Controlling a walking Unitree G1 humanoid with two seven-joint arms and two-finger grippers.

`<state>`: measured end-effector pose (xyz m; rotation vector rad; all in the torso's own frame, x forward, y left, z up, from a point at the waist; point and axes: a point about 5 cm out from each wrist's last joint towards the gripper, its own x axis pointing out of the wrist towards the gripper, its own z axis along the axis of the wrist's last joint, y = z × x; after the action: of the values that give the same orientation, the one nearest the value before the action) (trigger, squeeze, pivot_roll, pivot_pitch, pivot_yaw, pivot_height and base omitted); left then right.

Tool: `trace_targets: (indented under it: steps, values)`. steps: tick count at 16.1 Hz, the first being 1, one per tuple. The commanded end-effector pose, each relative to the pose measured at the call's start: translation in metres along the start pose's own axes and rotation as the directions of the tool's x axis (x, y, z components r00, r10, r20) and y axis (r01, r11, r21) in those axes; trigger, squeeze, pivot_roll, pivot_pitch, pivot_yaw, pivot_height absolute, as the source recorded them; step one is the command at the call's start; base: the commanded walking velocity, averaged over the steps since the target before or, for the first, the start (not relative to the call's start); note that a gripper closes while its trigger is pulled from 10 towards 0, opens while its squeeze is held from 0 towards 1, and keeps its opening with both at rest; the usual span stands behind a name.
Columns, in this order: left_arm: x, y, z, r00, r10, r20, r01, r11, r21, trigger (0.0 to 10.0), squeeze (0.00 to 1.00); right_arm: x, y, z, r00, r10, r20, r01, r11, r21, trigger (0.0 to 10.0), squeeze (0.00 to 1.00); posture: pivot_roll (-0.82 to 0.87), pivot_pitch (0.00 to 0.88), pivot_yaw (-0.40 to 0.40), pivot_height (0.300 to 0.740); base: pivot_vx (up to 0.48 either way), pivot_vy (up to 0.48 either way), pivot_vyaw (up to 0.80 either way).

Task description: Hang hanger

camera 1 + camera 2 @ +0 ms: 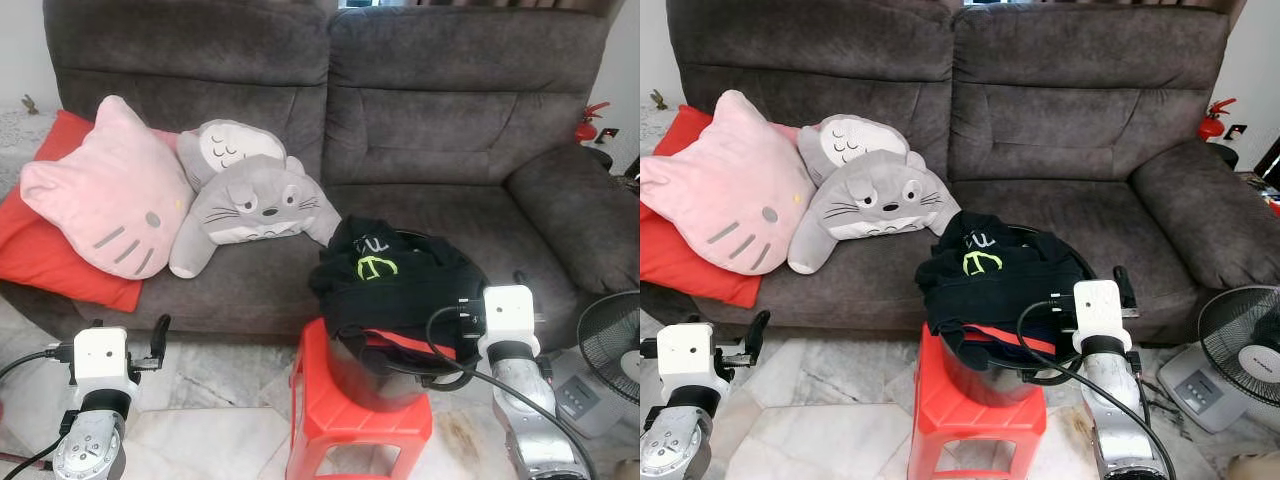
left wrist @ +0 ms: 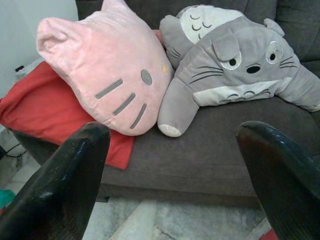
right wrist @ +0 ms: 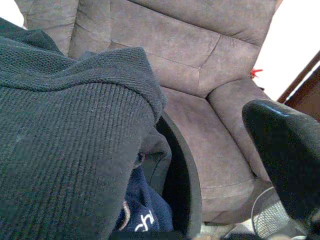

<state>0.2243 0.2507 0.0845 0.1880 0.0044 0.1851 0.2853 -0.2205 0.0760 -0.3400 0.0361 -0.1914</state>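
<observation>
A black bucket (image 1: pixel 385 385) heaped with dark clothes (image 1: pixel 390 275) stands on a red plastic stool (image 1: pixel 355 420) in front of the grey sofa (image 1: pixel 430 130). My right gripper (image 1: pixel 492 288) is up against the bucket's right side, level with the clothes. In the right wrist view one black finger (image 3: pixel 282 160) stands far out to the side, and dark knit cloth (image 3: pixel 65 140) covers the other. My left gripper (image 1: pixel 128 328) is low at the left, open and empty, facing the sofa's cushions.
A pink cat cushion (image 1: pixel 105 190), a grey plush toy (image 1: pixel 250 205) and a red cushion (image 1: pixel 50 250) lie on the sofa's left half. A floor fan (image 1: pixel 612 345) stands at the right. The floor (image 1: pixel 210 400) is pale marble tile.
</observation>
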Motion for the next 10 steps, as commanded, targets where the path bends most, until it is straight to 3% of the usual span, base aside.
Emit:
trace_targets:
  steps: [1,10]
  values:
    - [-0.0013,0.0012,-0.0011,1.000,-0.007,0.000,0.007,1.000,0.023,10.0,0.00,-0.0026,0.0006,-0.0052,1.000,-0.001,-0.023,0.001,1.000,-0.003,0.0,0.00,0.05,0.035,-0.043,0.740,0.000,0.000,0.00]
    - [-0.0020,0.0005,-0.0020,1.000,-0.016,-0.003,0.017,0.999,0.035,10.0,0.00,-0.0030,0.0048,-0.0098,0.999,0.015,-0.053,-0.014,1.000,0.015,0.0,0.00,0.06,0.026,-0.050,0.740,0.000,0.000,0.00]
